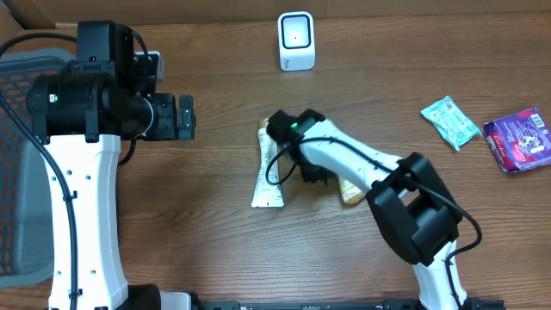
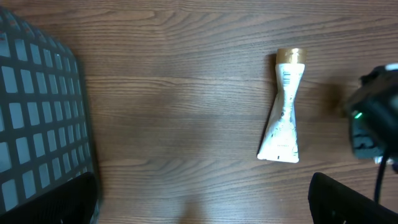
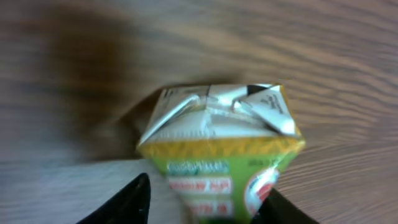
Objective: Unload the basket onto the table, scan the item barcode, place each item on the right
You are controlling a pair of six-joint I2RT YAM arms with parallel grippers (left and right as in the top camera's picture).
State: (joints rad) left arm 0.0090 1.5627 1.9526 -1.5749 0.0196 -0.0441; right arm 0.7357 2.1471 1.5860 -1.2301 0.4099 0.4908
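Where scanner (image 1: 296, 40) stands upright, table (image 1: 172, 224) wood-grained brown.

White tube (image 2: 283, 118) with gold cap (image 2: 291, 56), yellow-green carton (image 3: 217, 152) with white top, teal packet (image 1: 450, 121), purple packet (image 1: 518, 139), brown wood-grain table (image 1: 215, 258)

Brown wood-grain table (image 1: 215, 258), grey mesh basket (image 1: 17, 215) on L side, soft even light
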